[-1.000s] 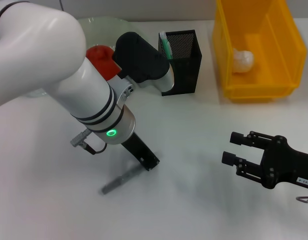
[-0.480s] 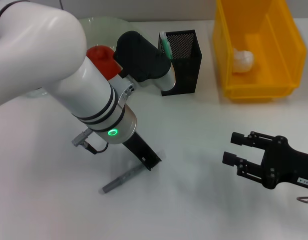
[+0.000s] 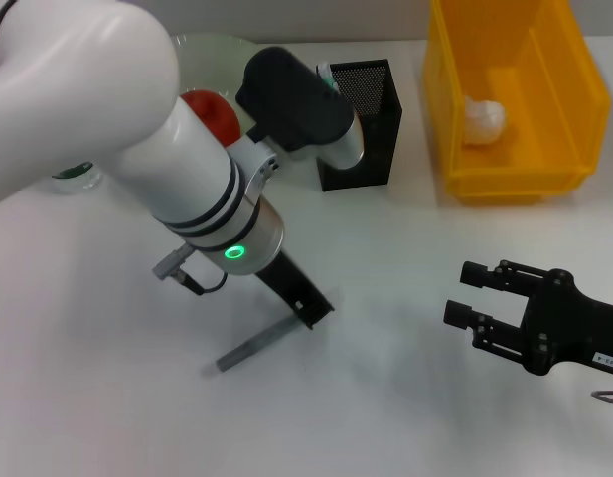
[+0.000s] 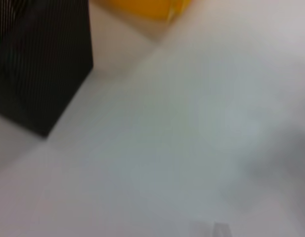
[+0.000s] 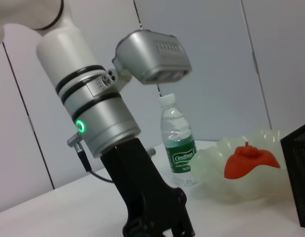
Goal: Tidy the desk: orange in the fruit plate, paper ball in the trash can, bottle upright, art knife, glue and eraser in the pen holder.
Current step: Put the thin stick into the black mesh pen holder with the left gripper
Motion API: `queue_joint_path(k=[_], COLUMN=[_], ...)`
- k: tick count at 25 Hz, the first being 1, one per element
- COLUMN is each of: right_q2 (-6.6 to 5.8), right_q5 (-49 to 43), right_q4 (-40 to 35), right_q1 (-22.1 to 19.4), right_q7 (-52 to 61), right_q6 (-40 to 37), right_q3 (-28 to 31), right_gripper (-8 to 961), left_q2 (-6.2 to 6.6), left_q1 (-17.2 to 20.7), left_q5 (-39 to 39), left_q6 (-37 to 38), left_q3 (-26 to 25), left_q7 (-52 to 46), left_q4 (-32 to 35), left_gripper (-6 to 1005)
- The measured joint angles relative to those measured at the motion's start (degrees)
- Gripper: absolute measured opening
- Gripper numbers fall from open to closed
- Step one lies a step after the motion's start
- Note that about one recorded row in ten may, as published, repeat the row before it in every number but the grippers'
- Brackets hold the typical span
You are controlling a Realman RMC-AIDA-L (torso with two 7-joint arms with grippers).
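The left tool (image 3: 311,310) is low over the plain white bench (image 3: 405,248), its black end at the upper tip of the thin grey cylindrical glue stick (image 3: 254,345), which lies flat and slanted on the bench; its fingers are closed on the stick. The right tool (image 3: 467,295) hovers well apart near the bench's right side, its black fingers spread and holding nothing. Behind the left arm stands the tall square black mesh pen holder (image 3: 371,139), with the slim mint-green art knife (image 3: 329,87) upright inside it. To its right, the bright yellow rectangular trash can (image 3: 510,169) holds the white crumpled paper ball (image 3: 482,119). The round reddish-orange fruit (image 5: 251,162) sits in the wide pale-green glass fruit plate with wavy rim (image 5: 216,173), and the clear plastic water bottle with green label (image 5: 178,143) stands upright just beside the plate.
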Motion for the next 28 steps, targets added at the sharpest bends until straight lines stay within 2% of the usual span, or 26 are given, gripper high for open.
queue_joint_path(k=[11, 16, 18, 19, 20, 21, 22, 23, 24, 26, 28], right_q2=[-0.03, -0.01, 0.0, 0.0, 0.01, 0.01, 0.01, 0.01, 0.01, 0.01, 0.0], right_q5=[0.3, 0.2, 0.0, 0.0, 0.0, 0.0, 0.0, 0.0, 0.0, 0.0, 0.0], right_q4=[-0.1, -0.1, 0.1, 0.1, 0.7, 1.0, 1.0, 1.4, 1.4, 1.8, 2.4], right_q1=[-2.4, -3.3, -3.4, -3.4, -3.5, -3.5, -3.5, -3.5, -3.5, -3.5, -3.4], right_q7=[-0.2, -0.1, 0.0, 0.0, 0.0, 0.1, 0.1, 0.1, 0.1, 0.1, 0.3], right_q6=[-2.3, -2.8, -3.2, -3.2, -3.5, -3.6, -3.6, -3.7, -3.7, -3.7, -3.7], right_q3=[4.0, 5.1, 5.1, 5.1, 5.1, 5.1, 5.1, 5.1, 5.1, 5.1, 5.1], right_gripper=[573, 573, 573, 573, 573, 574, 574, 574, 574, 574, 574], left_q2=[0.0, 0.01, 0.1, 0.1, 0.1, 0.15, 0.15, 0.09, 0.09, 0.05, 0.07], left_q1=[0.8, 2.0, 3.0, 3.0, 3.5, 5.0, 5.0, 6.8, 6.8, 8.8, 12.2], left_q5=[-0.7, -7.7, -14.1, -14.1, -15.3, -17.4, -17.4, -18.5, -18.5, -19.7, -21.6], left_q6=[-0.8, -3.4, -8.2, -8.2, -10.1, -15.3, -15.3, -20.6, -20.6, -26.3, -36.9], left_q3=[-3.2, -6.1, -8.2, -8.2, -8.3, -8.2, -8.2, -7.2, -7.2, -5.4, -1.4], left_q7=[0.3, 4.8, 9.2, 9.2, 10.3, 13.1, 13.1, 15.6, 15.6, 17.9, 22.5], left_q4=[11.3, 16.4, 18.3, 18.3, 18.5, 18.5, 18.5, 18.2, 18.2, 17.8, 17.2], left_gripper=[136, 133, 132, 132, 132, 132, 132, 132, 132, 132, 133])
